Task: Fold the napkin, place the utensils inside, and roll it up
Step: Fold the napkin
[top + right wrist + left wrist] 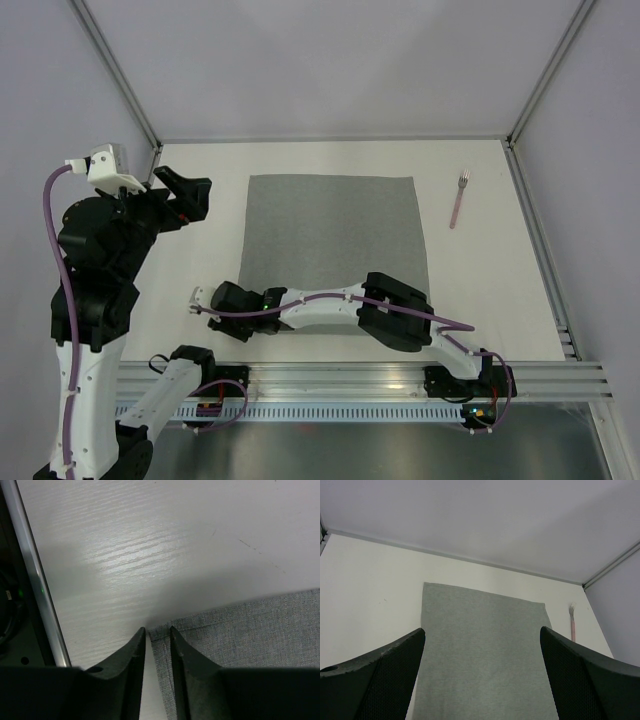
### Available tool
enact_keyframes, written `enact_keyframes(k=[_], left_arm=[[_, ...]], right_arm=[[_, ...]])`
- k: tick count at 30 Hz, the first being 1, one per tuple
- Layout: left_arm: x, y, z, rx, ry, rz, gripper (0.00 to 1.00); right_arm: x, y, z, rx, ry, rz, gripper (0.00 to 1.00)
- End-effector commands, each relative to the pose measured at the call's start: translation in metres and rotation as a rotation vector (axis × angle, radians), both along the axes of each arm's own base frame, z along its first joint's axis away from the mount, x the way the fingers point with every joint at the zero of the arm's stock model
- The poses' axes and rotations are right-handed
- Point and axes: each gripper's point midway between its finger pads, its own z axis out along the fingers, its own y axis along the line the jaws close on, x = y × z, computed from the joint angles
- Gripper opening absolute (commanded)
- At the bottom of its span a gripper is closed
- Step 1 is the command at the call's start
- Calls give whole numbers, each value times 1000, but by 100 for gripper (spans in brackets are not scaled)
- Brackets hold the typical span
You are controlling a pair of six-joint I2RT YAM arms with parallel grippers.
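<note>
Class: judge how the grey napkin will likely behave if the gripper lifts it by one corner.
Probably floppy: the napkin lies flat as thin woven cloth, so it should drape from the right gripper poised at its corner. Likely light, and its matte weave should resist slipping.

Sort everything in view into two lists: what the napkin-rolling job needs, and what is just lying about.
For the job:
- napkin, lying flat and unfolded
- fork, the only utensil in view, on the table to the napkin's right, not touching it
- right pincer, at the napkin's near left corner

Just lying about:
- nothing loose that shows; only fixtures, such as the metal rail
</note>
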Motion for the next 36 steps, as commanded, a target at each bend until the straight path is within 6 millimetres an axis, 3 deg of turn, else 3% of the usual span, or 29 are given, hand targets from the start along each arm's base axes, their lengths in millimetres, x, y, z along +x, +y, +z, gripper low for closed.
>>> enact_keyframes(k=[1,5,9,13,23,28,36], left_arm=[[1,-2,-8,52,15,-25,100],[1,-1,-8,52,15,-21,100],[1,0,-7,54,14,-15,100],[-1,2,-3,59,1,-5,100],[-3,4,-2,62,-6,1,100],[-3,4,1,59,-11,0,100],[6,-3,-3,46,-2,-23,100]], right_arm=[[2,-3,-13,-45,-4,-27,32],[1,-1,-10,-44,-6,-21,14],[-1,9,8,-18,12,-5,3],[0,22,33,24,4,-3,0],[-30,31,50,58,88,58,1],[-20,29,69,82,57,45,1],[29,3,89,96,21,-48,0]])
